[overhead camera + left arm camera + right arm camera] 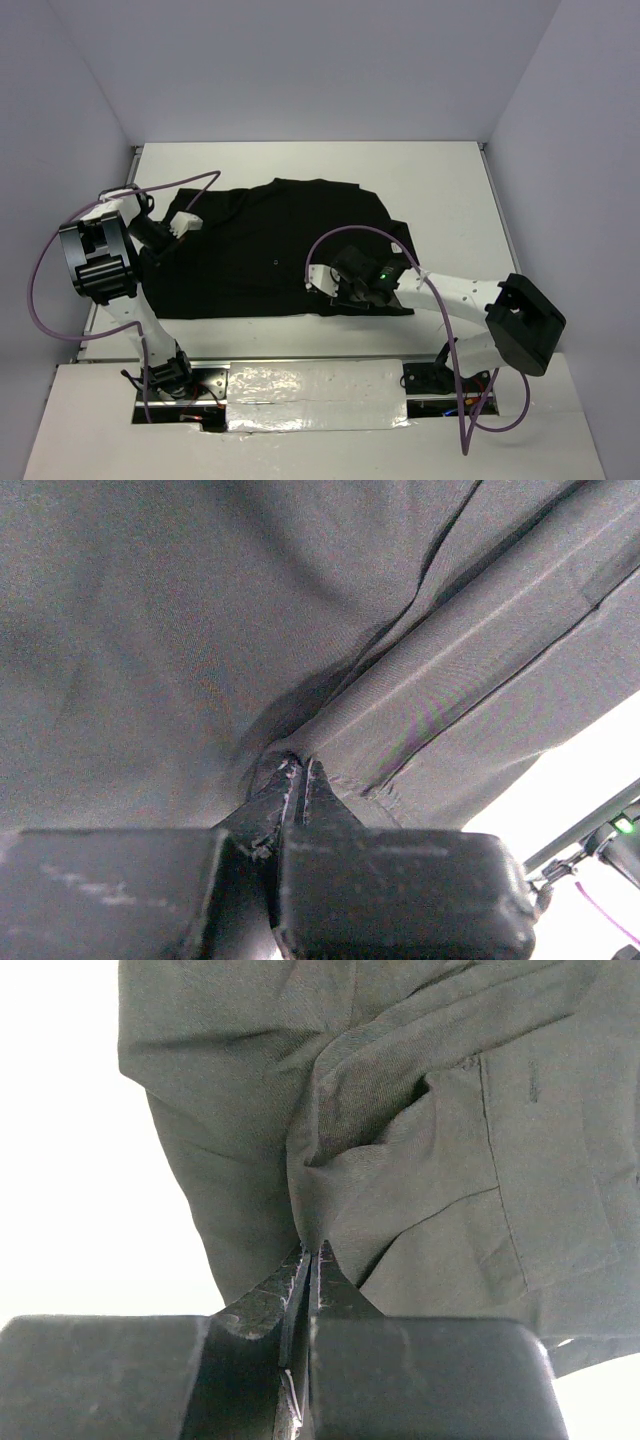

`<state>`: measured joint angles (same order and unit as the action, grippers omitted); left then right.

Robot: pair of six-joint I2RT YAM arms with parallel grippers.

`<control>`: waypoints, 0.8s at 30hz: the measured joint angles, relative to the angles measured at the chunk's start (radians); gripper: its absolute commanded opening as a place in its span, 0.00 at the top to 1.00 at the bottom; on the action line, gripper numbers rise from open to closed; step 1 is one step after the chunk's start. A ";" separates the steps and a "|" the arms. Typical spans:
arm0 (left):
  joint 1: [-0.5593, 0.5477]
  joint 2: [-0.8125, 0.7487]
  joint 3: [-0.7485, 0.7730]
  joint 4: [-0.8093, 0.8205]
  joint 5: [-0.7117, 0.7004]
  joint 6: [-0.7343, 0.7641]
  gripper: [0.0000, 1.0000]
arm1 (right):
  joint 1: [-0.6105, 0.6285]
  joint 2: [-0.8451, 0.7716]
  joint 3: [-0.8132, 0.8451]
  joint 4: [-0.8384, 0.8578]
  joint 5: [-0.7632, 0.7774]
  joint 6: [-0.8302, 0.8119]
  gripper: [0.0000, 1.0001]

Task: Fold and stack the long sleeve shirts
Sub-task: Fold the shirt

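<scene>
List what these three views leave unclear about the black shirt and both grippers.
1. Top external: sleeves and folds of the black shirt merge, black on black; its pale speck is too small to identify.
2. Left wrist: the left gripper pinches fabric; the frame edges cut off which part of the shirt it is.
3. Right wrist: the right gripper hides how many layers it pinches.

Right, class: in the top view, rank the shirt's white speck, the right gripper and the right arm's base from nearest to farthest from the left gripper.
1. white speck, middle of the shirt, right of the left gripper.
2. right gripper, at the shirt's near right edge.
3. right arm's base, off the shirt, bottom right.
</scene>
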<state>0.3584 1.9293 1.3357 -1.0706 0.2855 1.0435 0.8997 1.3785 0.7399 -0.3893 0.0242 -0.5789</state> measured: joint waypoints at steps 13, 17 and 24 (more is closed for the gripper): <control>0.005 0.000 0.007 -0.012 -0.005 0.000 1.00 | 0.012 -0.002 -0.028 0.007 -0.020 0.027 0.31; 0.005 0.000 0.007 -0.020 -0.004 -0.001 1.00 | -0.007 -0.083 -0.041 0.050 -0.008 0.092 0.00; 0.005 0.000 0.007 -0.027 -0.003 -0.002 1.00 | -0.429 -0.393 -0.075 0.248 -0.180 0.409 0.01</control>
<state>0.3637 1.9297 1.3430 -1.0973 0.2821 1.0420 0.4709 0.9852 0.6651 -0.1410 -0.1558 -0.1696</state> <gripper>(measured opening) 0.024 0.994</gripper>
